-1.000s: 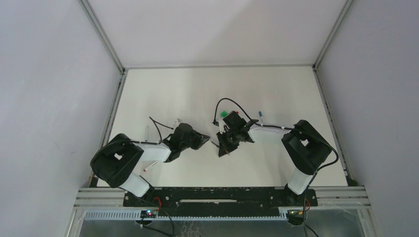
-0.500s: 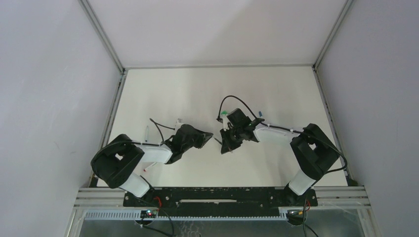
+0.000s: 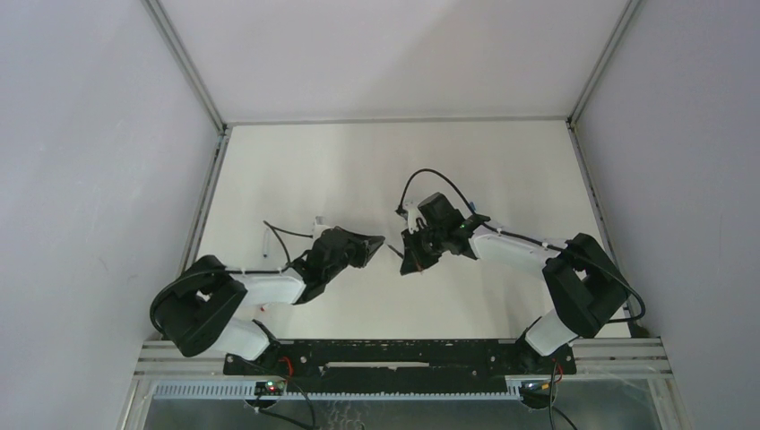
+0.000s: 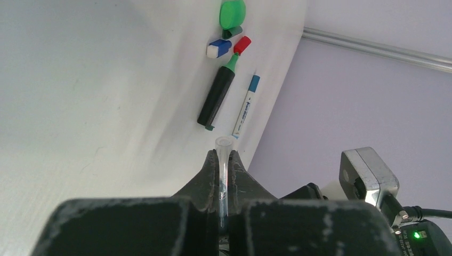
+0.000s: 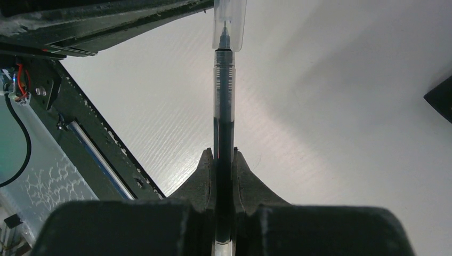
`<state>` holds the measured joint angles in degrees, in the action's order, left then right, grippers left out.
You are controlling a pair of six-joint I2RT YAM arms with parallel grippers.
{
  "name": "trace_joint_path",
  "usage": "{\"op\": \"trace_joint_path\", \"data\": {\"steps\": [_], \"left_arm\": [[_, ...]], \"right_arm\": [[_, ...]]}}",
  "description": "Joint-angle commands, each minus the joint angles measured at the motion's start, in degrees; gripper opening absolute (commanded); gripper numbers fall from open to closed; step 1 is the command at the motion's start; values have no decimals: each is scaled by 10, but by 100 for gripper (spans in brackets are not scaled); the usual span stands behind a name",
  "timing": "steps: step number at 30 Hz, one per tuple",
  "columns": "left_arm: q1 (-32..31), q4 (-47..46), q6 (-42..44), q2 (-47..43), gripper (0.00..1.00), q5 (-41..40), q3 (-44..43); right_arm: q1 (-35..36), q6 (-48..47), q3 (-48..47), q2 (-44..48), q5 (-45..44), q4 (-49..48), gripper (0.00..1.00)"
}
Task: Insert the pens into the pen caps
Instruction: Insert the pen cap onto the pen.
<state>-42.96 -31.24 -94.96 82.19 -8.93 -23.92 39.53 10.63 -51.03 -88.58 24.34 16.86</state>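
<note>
Two hands are facing each other above the middle of the bench point(image 5: 346, 133). We are seeing the left hand point(image 4: 224, 159) clenching a clear pen cap point(image 4: 224, 145), and the right hand point(image 5: 224, 158) clenching a dark pen point(image 5: 224, 106), its tip sitting just inside the cap's mouth.
</note>
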Motion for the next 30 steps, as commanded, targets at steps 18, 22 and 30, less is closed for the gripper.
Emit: {"op": "trace_joint_path", "data": {"steps": [18,22,30], "left_arm": [[1,21,-17,-46,0,-9,44],[1,21,-16,-45,0,-4,41],[1,20,-10,-53,0,-1,36]], "right_arm": [[16,-38,-16,16,19,-50,0],[17,-37,-16,14,13,-50,0],[19,-41,-29,-11,7,-32,0]]}}
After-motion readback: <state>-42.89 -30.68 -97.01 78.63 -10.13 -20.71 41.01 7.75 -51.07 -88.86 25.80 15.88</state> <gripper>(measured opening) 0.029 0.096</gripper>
